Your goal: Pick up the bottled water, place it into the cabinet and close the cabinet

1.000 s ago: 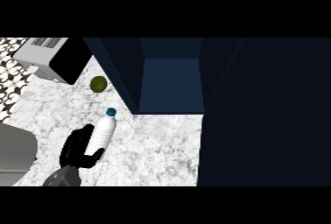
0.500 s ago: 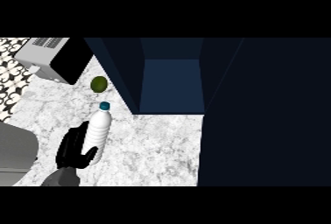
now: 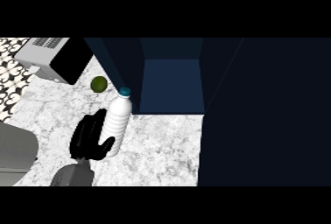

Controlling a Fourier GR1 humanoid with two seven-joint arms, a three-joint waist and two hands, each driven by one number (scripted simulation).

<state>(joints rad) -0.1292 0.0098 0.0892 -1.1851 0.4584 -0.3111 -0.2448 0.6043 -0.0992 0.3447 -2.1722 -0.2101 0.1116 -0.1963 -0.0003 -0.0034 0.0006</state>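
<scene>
The bottled water (image 3: 118,120), white with a teal cap, is held above the marble counter (image 3: 161,144), its cap pointing toward the cabinet. My left hand (image 3: 89,140) is shut on its lower half, fingers on the left and thumb on the right. The dark blue cabinet (image 3: 171,83) stands open just beyond and to the right of the cap. A wide dark panel (image 3: 265,109), apparently its open door, fills the right side. My right hand does not show.
A small round green fruit (image 3: 98,84) lies on the counter left of the cabinet, close to the bottle's cap. A grey and black appliance (image 3: 55,59) stands at the back left. A grey shape (image 3: 13,148) sits at the lower left edge.
My left hand has carried the bottle away from me and to the right, so its cap is now closer to the cabinet opening.
</scene>
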